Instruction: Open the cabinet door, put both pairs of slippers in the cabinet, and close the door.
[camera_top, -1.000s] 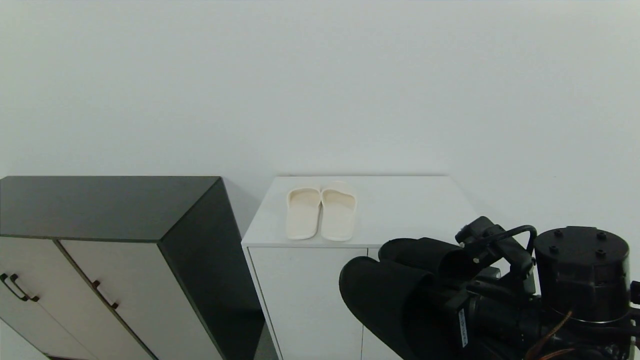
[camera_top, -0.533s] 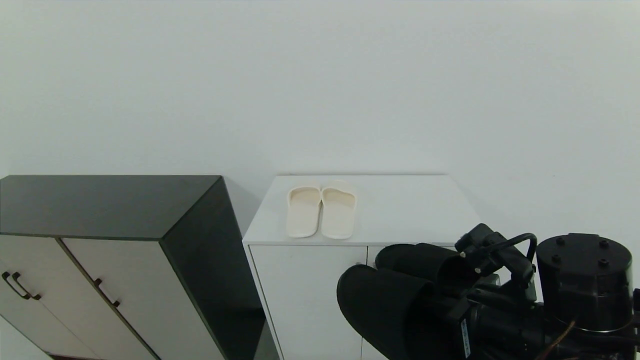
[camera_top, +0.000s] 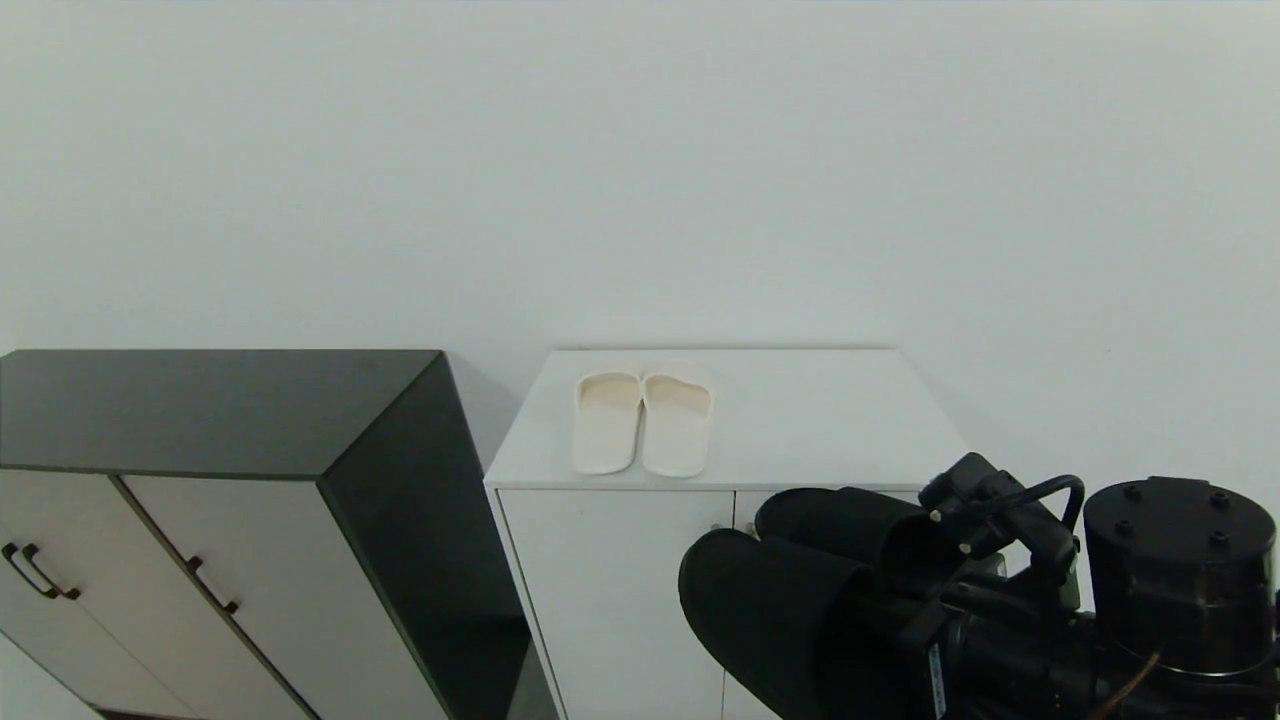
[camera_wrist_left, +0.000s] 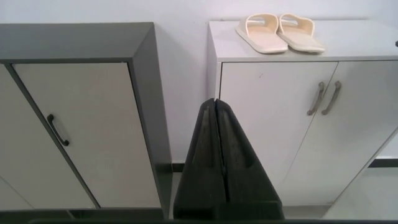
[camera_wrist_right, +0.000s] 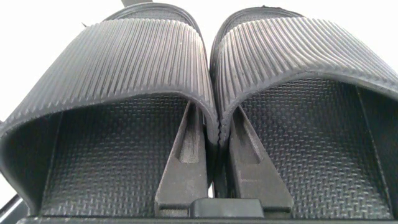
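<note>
Right gripper (camera_wrist_right: 214, 117) is pinching a pair of black slippers (camera_top: 790, 600): one finger (camera_wrist_right: 183, 162) sits inside each slipper, and the two squeeze the adjoining inner walls together, so the pair hangs side by side off the floor. Left gripper (camera_wrist_left: 216, 107) has its two fingers pressed flat against each other with nothing between them, and it is raised in front of the gap between the two cabinets. Against a plain pale wall (camera_top: 640, 170) stands a dark cabinet (camera_top: 220, 410) with a black top and side and pale doors, all closed. Just beside it, on the robot's right, stands a white cabinet (camera_top: 620, 600) of about the same height, its double doors also closed. The black slippers are held in front of the white cabinet's doors, below its top, towards its right side. On that top, near the front edge, a pair of cream slippers (camera_top: 642, 422) lies side by side, touching. Slim handles (camera_wrist_left: 328, 98) run upright where the white doors meet.
</note>
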